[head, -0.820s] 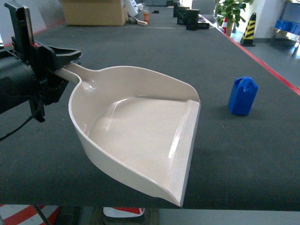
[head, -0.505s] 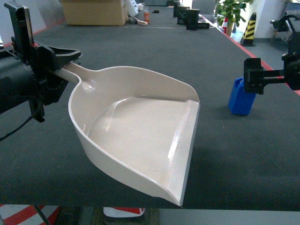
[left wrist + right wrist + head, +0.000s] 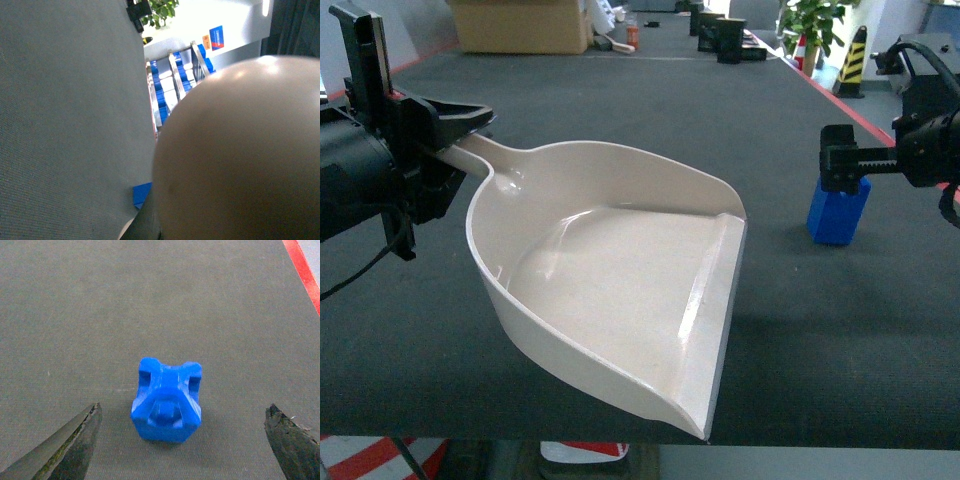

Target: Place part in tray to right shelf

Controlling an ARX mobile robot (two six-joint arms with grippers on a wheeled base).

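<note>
The cream tray [image 3: 610, 290] hangs tilted over the dark mat, and my left gripper [image 3: 455, 135] is shut on its handle at the upper left. The tray's underside [image 3: 240, 150] fills most of the left wrist view and hides the jaws there. The small blue part [image 3: 838, 212] stands upright on the mat to the right of the tray, apart from it. My right gripper [image 3: 840, 168] hovers just above the part, open. In the right wrist view the part [image 3: 167, 400] sits between the wide-spread fingers [image 3: 75, 445], touching neither. The right shelf [image 3: 176, 75], with steel rails and blue crates, shows far off in the left wrist view.
The mat-covered table ends at a front edge [image 3: 620, 440] and a red stripe [image 3: 905, 155] along its right side. Beyond it are a cardboard box [image 3: 520, 25], black items [image 3: 725, 40], a potted plant [image 3: 810, 25] and a striped cone [image 3: 852, 60].
My right gripper came into the head view from the right and moved left over the part. The tray, the part and the left arm have not moved.
</note>
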